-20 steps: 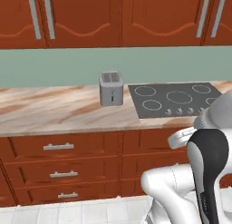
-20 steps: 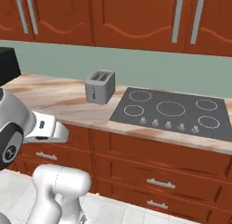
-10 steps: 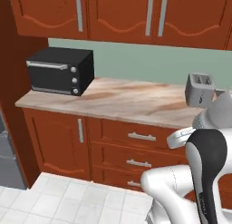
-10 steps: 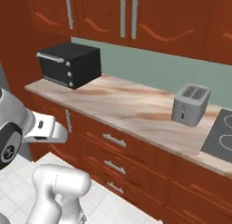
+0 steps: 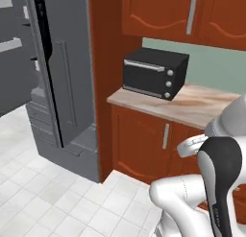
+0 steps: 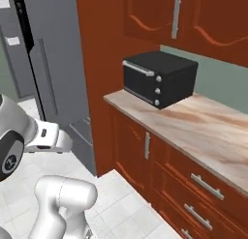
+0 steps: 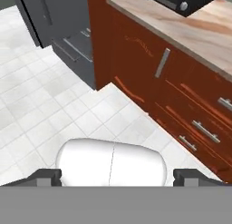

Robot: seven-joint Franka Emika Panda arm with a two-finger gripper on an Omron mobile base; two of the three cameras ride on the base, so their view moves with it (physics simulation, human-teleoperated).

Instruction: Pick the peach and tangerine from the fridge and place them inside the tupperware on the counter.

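The fridge (image 5: 57, 87) stands at the left end of the cabinets, beside a tall red-brown panel, grey and tall on the white tile floor (image 5: 53, 202). The worktop (image 6: 203, 126) runs right from that panel and carries a black oven (image 6: 160, 78) near its end. The fingers (image 7: 49, 175) stand wide apart, empty, above the floor.

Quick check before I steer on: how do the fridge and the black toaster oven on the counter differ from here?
The fridge is tall, grey and stands on the floor; the toaster oven is a small black box sitting on the counter. The fridge has a long vertical bar handle; the oven has a horizontal silver handle and three knobs beside its door. Both are boxy appliances, either side of the red-brown cabinet panel.
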